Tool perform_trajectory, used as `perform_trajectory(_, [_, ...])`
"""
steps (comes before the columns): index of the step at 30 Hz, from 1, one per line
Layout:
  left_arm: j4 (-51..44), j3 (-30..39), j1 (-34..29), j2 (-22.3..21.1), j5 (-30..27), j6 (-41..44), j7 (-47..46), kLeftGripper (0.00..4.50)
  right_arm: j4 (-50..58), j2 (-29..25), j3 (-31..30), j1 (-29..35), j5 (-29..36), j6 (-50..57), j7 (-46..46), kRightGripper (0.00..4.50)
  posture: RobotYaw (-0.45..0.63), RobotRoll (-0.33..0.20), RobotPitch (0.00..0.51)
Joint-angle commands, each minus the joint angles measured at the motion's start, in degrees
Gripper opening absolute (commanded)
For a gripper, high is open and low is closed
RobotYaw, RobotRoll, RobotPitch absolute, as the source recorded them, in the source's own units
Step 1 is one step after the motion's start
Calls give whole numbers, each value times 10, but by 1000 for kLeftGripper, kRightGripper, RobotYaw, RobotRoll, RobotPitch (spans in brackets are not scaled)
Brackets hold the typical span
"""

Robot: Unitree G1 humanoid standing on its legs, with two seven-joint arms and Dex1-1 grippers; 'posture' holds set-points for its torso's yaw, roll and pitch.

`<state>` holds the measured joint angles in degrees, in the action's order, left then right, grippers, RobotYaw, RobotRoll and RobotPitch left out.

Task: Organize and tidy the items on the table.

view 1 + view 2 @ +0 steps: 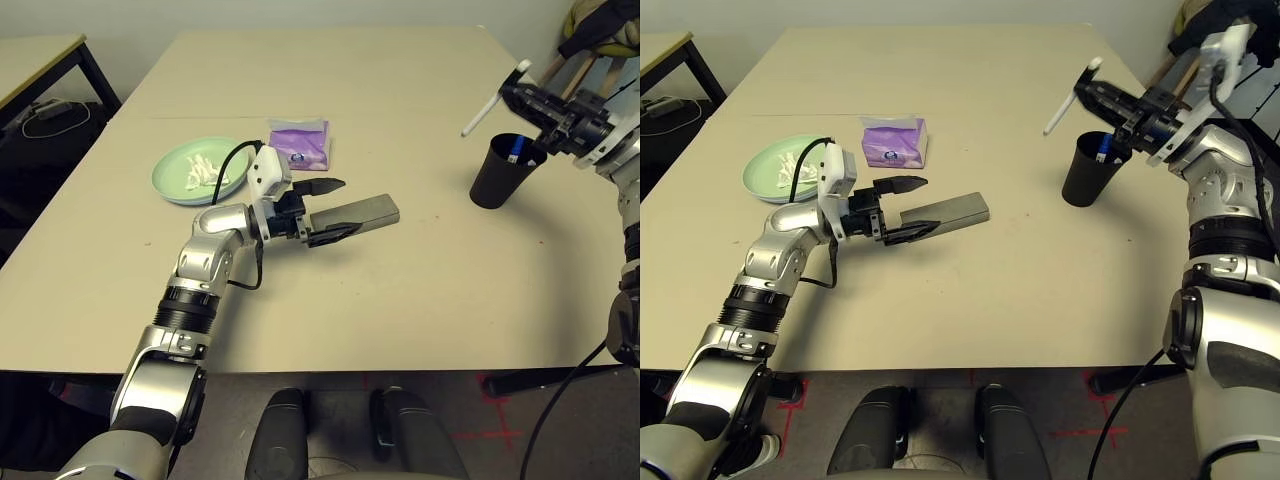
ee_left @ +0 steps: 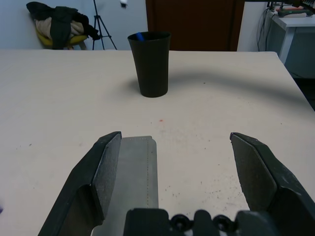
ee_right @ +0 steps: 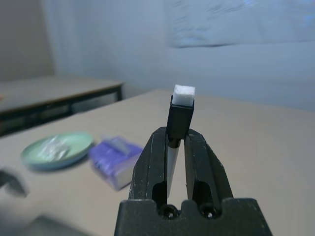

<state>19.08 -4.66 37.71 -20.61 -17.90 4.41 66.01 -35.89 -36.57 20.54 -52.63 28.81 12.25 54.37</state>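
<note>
The right gripper (image 1: 1110, 108), clenched on the marker (image 1: 1070, 97), hovered at 12 o'clock above the black cup (image 1: 1085, 170); the marker's long axis was tilted. The left gripper (image 1: 325, 208) stood released beside the glasses case (image 1: 365, 212).

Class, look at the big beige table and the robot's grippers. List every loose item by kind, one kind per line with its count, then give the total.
Pale-green plate: 1
Crumpled tissue on the plate: 1
Purple tissue pack: 1
Grey glasses case: 1
Black cup: 1
Marker held in the right gripper: 1
Blue-tipped item in the cup: 1
Total: 7
</note>
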Motion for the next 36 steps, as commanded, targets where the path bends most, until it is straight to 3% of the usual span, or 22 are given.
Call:
perform_trajectory(1, [10, -9, 8, 5, 4, -8, 5, 4500, 67, -18, 16, 3, 7, 80, -87, 319, 118, 0, 64])
perform_trajectory(6, [14, -8, 7, 6, 5, -12, 7, 4500, 113, -61, -5, 5, -13, 178, -147, 319, 111, 0, 63])
perform_trajectory(11, [20, -10, 9, 9, 6, -17, 7, 4500, 157, -59, -17, 38, -26, 230, -188, 319, 104, 0, 64])
perform_trajectory(23, [18, -10, 7, 10, 5, -17, 8, 4500, 187, -17, -33, 59, -53, 230, -251, 319, 106, 0, 68])
perform_trajectory(36, [10, -10, 1, 6, 3, -12, 7, 4500, 188, -24, -35, 66, -76, 223, -261, 319, 103, 0, 75])
